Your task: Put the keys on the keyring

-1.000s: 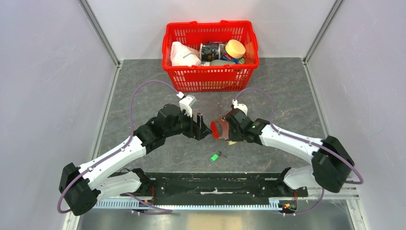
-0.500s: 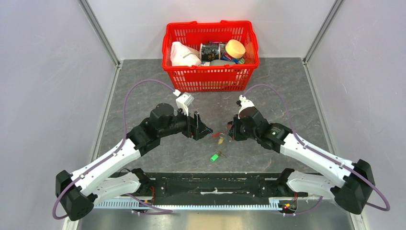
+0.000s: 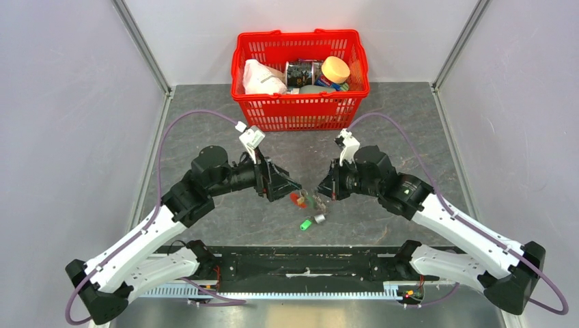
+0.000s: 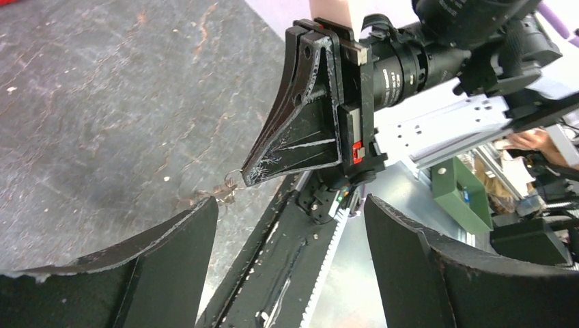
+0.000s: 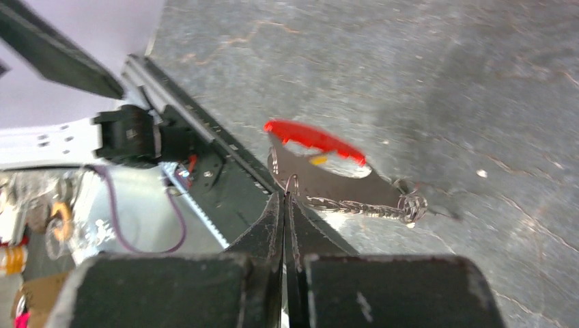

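Note:
The keyring has a red oval loop [image 5: 313, 139], a short chain [image 5: 355, 205] and a thin metal ring [image 5: 291, 183]. My right gripper [image 5: 285, 198] is shut on that thin ring and holds it in mid-air over the table. In the top view the red loop [image 3: 296, 198] hangs between my right gripper [image 3: 321, 192] and my left gripper [image 3: 289, 186]. My left gripper [image 4: 290, 205] is open and empty, facing the right one. A green-headed key [image 3: 305, 223] lies on the table just in front. A small brass piece [image 5: 317, 160] shows behind the loop.
A red mesh basket [image 3: 300, 113] with a white bag, cans and a yellow lid stands at the back centre. The black rail [image 3: 307, 263] of the arm bases runs along the near edge. Grey walls close off both sides.
The right gripper has raised the keyring from near the table up into mid-air. Both wrists have turned and drawn slightly apart. The green-headed key has not moved.

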